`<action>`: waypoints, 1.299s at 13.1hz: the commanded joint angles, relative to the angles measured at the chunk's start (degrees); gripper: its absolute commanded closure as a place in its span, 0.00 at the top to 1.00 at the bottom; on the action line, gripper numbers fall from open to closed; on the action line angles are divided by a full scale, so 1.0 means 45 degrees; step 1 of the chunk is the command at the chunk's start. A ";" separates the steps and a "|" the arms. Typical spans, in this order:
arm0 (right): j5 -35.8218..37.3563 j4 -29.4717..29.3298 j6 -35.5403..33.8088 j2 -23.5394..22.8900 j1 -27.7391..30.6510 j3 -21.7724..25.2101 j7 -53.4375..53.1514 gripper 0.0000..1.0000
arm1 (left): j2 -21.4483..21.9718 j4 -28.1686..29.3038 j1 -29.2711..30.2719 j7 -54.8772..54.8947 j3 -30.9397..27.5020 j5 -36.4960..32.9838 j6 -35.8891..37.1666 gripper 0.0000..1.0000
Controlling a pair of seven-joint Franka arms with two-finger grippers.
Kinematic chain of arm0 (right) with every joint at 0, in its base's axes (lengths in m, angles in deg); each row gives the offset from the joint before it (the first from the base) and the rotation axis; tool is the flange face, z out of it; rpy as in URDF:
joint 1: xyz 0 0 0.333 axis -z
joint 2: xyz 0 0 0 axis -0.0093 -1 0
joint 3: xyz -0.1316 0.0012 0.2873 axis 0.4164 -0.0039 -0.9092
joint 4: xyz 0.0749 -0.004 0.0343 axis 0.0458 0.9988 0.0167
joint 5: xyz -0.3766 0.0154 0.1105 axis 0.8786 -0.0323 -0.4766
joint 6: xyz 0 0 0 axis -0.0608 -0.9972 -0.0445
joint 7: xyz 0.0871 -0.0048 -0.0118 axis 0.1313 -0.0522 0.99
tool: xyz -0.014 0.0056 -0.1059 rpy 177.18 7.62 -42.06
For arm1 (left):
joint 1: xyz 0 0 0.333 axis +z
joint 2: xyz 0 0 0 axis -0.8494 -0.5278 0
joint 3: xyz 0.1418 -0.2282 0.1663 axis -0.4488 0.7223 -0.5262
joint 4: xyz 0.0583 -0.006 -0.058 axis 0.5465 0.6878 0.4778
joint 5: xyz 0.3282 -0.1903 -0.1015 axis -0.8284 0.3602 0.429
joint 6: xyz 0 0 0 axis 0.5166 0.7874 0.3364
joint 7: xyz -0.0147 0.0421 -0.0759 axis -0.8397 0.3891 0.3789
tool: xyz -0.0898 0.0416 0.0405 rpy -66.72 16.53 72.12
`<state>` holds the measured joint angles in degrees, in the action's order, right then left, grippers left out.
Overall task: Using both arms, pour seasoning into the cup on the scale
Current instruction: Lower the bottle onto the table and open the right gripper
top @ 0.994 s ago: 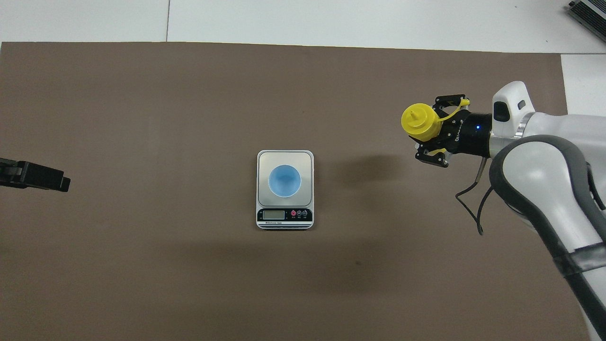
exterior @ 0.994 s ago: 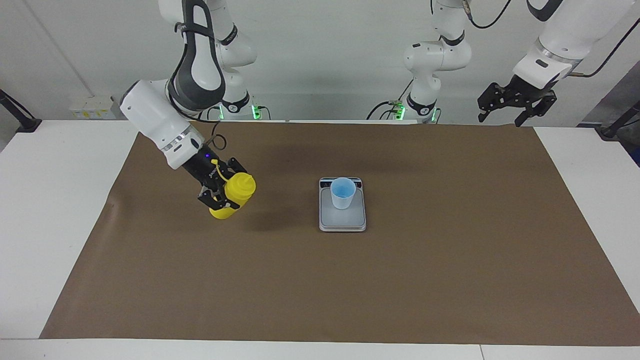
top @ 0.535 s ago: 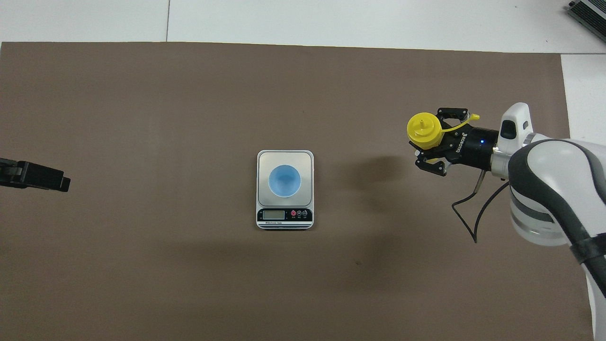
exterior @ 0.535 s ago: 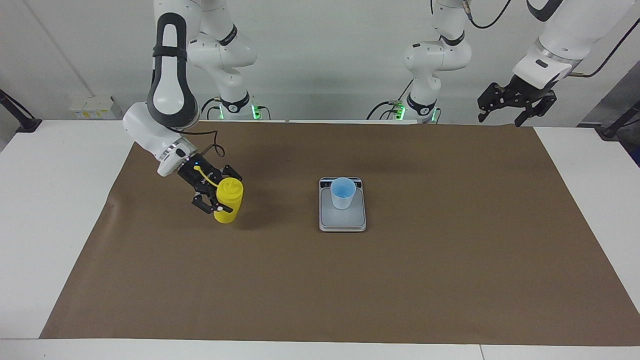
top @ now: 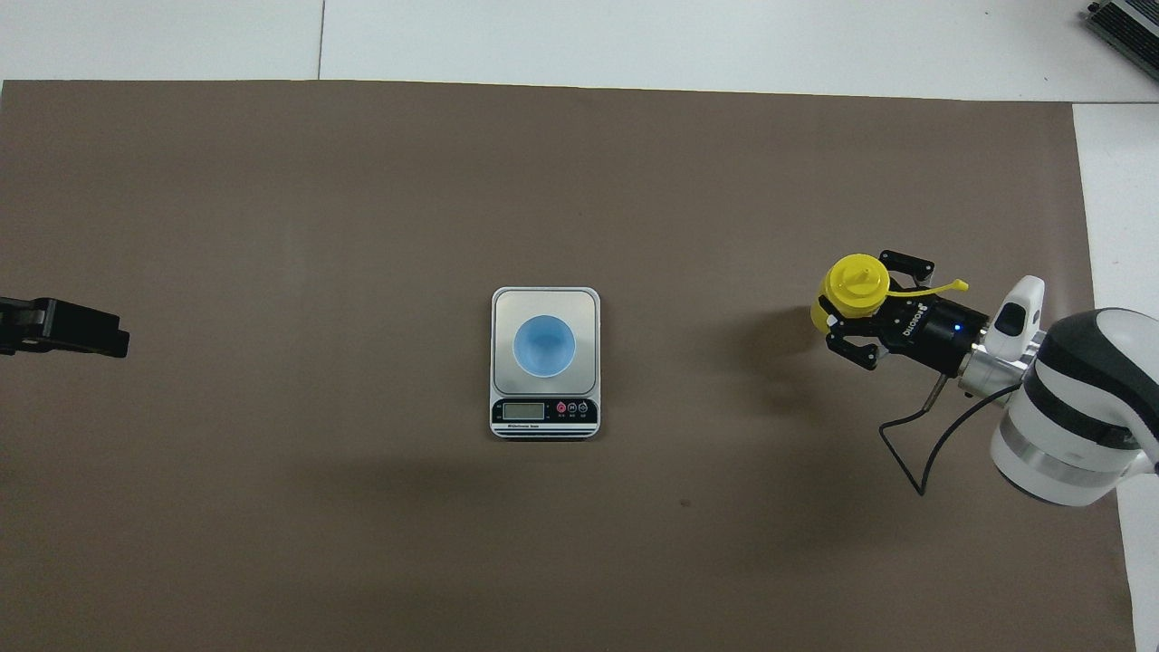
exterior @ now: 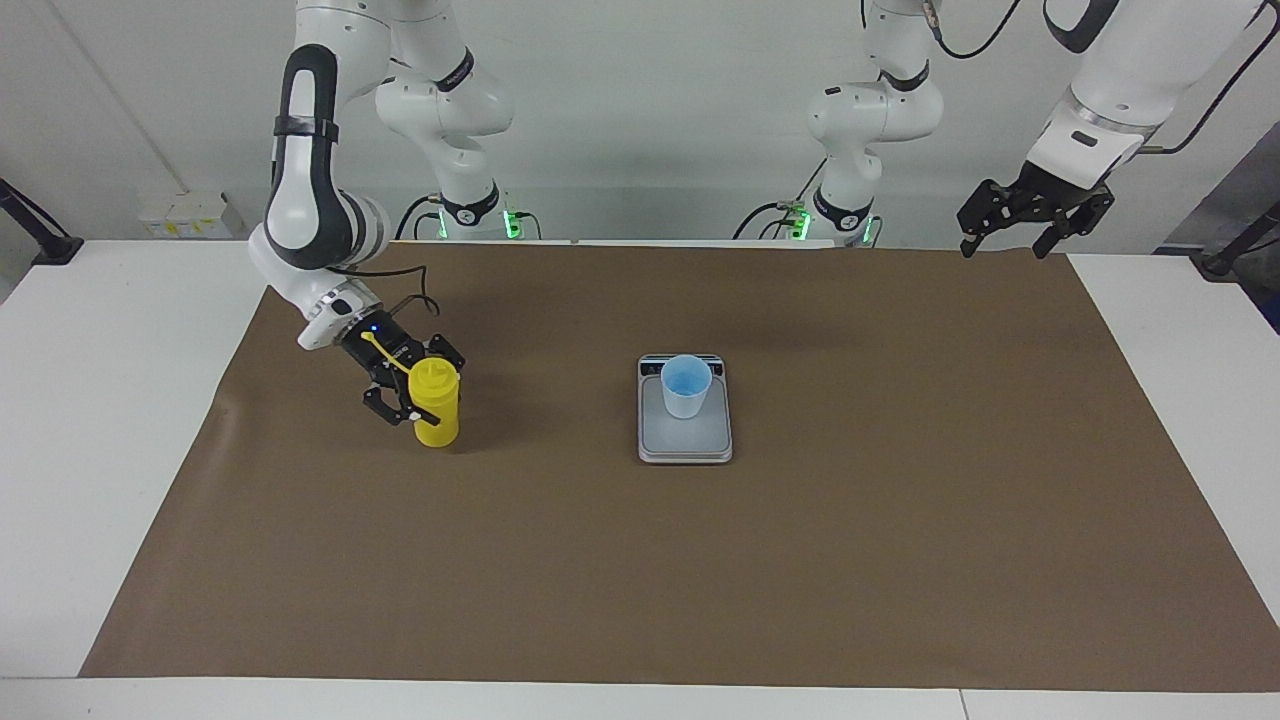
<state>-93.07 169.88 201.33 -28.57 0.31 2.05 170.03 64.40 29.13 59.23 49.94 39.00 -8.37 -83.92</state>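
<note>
**scale_watcher:** so where's everything sitting right now?

**two_arm_bot:** My right hand [exterior: 420, 400] is clamped on the seasoning [exterior: 437, 405], fingers closed around the side of the bottle. It's upright, nozzle up, its base at the brown mat [exterior: 640, 560] or somewhere above it, can't say which. That's toward my right arm's end of the worktop [exterior: 110, 400], well apart from the scale [exterior: 686, 435]. The yellow cap strap [top: 933, 290] sticks out over my wrist.

**scale_watcher:** and the cup?

**two_arm_bot:** The cup [exterior: 686, 386] stands upright on the scale's weighing plate, in the middle of it. The scale sits around the middle of the mat, display edge facing my side.

**scale_watcher:** other arm doing anything?

**two_arm_bot:** Nope, it's waiting. My left hand [exterior: 1033, 215] hangs up in the air over the middle of the mat's edge at my left arm's end, fingers spread wide, holding nothing. From overhead only its dark tip [top: 86, 328] pokes in at the edge.
</note>
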 commanded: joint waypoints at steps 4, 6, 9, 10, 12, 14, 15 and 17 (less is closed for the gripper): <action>-0.0579 0.0711 -0.1210 0.0394 0.1195 -0.0146 0.1247 0.00 | 0.0507 0.0592 -0.0027 -0.0105 0.0004 -0.0241 -0.0737 1.00; -0.0579 0.0712 -0.1311 0.0314 0.1355 -0.0146 0.1545 0.00 | 0.0507 0.0573 0.0011 -0.0105 0.0004 -0.0183 -0.0756 1.00; -0.0579 0.0770 -0.1641 0.0256 0.1490 -0.0146 0.1584 0.00 | 0.0488 0.0611 0.0031 -0.0124 0.0004 -0.0163 -0.0854 1.00; -0.0579 0.0770 -0.1663 0.0158 0.1569 -0.0146 0.1603 0.00 | 0.0507 0.0612 0.0070 -0.0066 -0.0015 -0.0163 -0.0796 1.00; -0.0579 0.0925 -0.1682 0.0196 0.1570 -0.0146 0.1642 0.00 | 0.0526 0.0592 0.0148 -0.0163 -0.0074 -0.0163 -0.0542 1.00; -0.0579 0.0869 -0.1624 0.0158 0.1609 -0.0146 0.2630 0.99 | 0.0527 0.0592 0.0032 -0.0163 -0.0094 -0.0163 -0.0386 1.00; -0.0579 0.0713 -0.1546 0.0099 0.1628 -0.0146 0.3779 1.00 | 0.0527 0.0573 -0.0008 -0.0163 -0.0055 -0.0163 -0.0404 1.00; -0.0540 0.0614 -0.1682 0.0040 0.1725 -0.0127 0.3850 1.00 | 0.0527 0.0573 0.0089 -0.0163 -0.0093 -0.0163 -0.0385 1.00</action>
<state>-93.96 173.18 195.21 -28.37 6.56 2.07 184.70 65.04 29.87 59.28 49.75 38.58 -8.43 -85.80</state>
